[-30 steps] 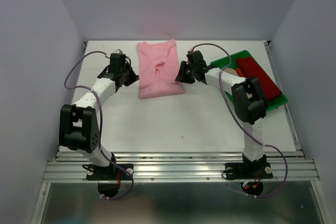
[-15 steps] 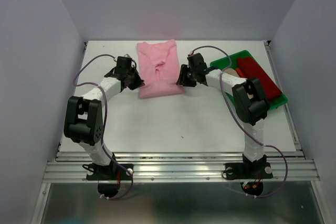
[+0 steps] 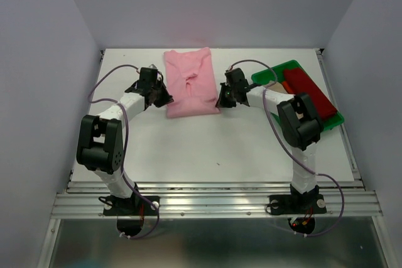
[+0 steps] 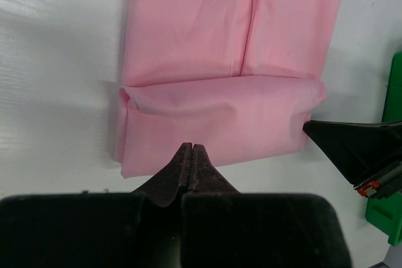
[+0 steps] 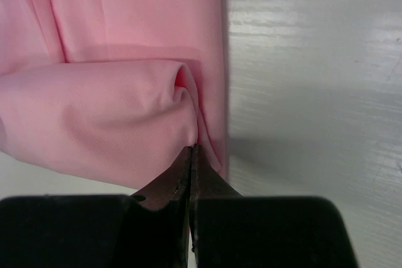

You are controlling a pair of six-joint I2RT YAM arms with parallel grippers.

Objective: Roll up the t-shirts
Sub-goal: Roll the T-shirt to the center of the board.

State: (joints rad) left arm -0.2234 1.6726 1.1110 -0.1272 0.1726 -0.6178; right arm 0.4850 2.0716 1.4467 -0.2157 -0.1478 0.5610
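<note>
Both arms stretch forward, wrists turned toward each other. Left end effector (image 3: pixel 164 100) and right end effector (image 3: pixel 220 103) are clamped tight.

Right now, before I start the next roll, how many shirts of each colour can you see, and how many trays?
pink shirt: 1
dark red shirt: 1
beige shirt: 1 (mostly hidden behind the right arm)
green tray: 1
Total: 4 things, 3 shirts and 1 tray
</note>
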